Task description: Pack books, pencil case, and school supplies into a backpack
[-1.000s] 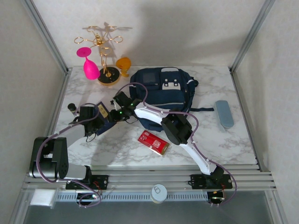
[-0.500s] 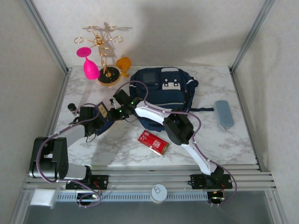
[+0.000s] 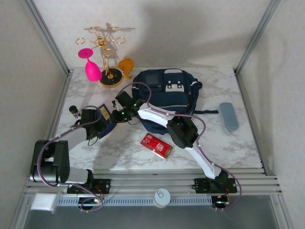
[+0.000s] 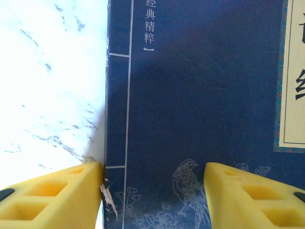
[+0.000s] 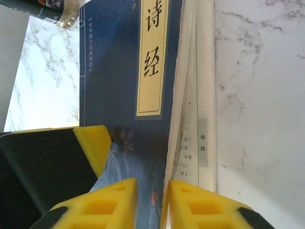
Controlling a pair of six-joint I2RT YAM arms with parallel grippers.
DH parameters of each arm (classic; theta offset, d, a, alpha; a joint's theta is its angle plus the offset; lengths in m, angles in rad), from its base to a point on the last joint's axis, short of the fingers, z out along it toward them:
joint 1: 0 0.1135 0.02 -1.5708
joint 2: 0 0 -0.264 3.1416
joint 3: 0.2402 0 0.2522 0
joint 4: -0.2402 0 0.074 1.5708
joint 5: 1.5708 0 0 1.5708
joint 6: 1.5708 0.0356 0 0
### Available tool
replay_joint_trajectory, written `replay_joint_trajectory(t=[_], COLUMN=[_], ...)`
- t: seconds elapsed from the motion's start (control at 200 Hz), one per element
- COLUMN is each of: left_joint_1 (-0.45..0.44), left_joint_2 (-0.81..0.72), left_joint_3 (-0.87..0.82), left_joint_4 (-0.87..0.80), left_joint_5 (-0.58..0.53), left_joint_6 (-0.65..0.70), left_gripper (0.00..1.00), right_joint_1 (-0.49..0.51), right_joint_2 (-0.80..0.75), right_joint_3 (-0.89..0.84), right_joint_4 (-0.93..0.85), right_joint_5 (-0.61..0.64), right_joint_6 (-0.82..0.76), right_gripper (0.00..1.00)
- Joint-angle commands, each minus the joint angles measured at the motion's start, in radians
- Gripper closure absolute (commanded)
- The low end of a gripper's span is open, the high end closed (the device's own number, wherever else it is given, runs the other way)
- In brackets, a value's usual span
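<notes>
Navy booklet (image 4: 190,95): one, flat and matte, with fine pale line drawings of birds and a cream-yellow title strip. It is lying on the marble table (image 3: 238,148) just left of the backpack (image 3: 167,98). Its cover is standing slightly raised off the cream pages along the free edge.
Left gripper (image 4: 152,191): is standing wide. One blocky yellow finger is sitting at the spine edge and the other on the cover, gripping nothing.
Right gripper (image 5: 151,205): is standing narrow, with the cover's free edge lying in the gap. Whether it is pinching the cover is impossible to tell.
Backpack: one, soft navy fabric with white patches, is lying at the back centre. The right arm is hiding its near-left part.
Red box (image 3: 156,145): one, flat and rectangular, is lying near the front edge.
Pencil case (image 3: 228,116): one, slim and grey-blue with rounded ends, is lying well apart at the right.
Others: one short black cylinder (image 3: 73,109), one gold wire rack (image 3: 106,43), one pink goblet (image 3: 90,67) and one orange goblet (image 3: 126,66).
Cut off: the booklet is running past the frame in both wrist views.
</notes>
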Motion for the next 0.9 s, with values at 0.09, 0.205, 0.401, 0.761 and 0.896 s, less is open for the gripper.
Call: replay_joint_trajectory(t=[0.09,0.205,0.401,0.761,0.896], left_joint_1=[0.003,0.003,0.005,0.064,0.064], left_joint_2=[0.007,-0.014,-0.113,-0.327,-0.346], left_joint_3=[-0.026,-0.018,0.032,0.162,0.170], left_joint_4=[-0.015,-0.029,-0.105,-0.171,-0.061], left_joint_5=[-0.002,0.000,0.011,0.231,0.377], left_joint_6=[0.006,0.005,0.005,-0.074,-0.197], left_gripper=[0.42,0.39,0.31,0.15,0.11], right_joint_1=[0.009,0.006,-0.013,-0.107,-0.163], right_joint_2=[-0.058,-0.081,-0.168,-0.481,-0.600], right_joint_3=[0.008,0.002,-0.043,-0.312,-0.430], right_joint_4=[-0.027,-0.028,0.033,0.228,0.314], right_joint_5=[-0.027,-0.029,-0.068,-0.145,-0.195], right_joint_6=[0.002,0.002,0.044,0.172,0.219], right_gripper=[0.82,0.88,0.99,1.00,1.00])
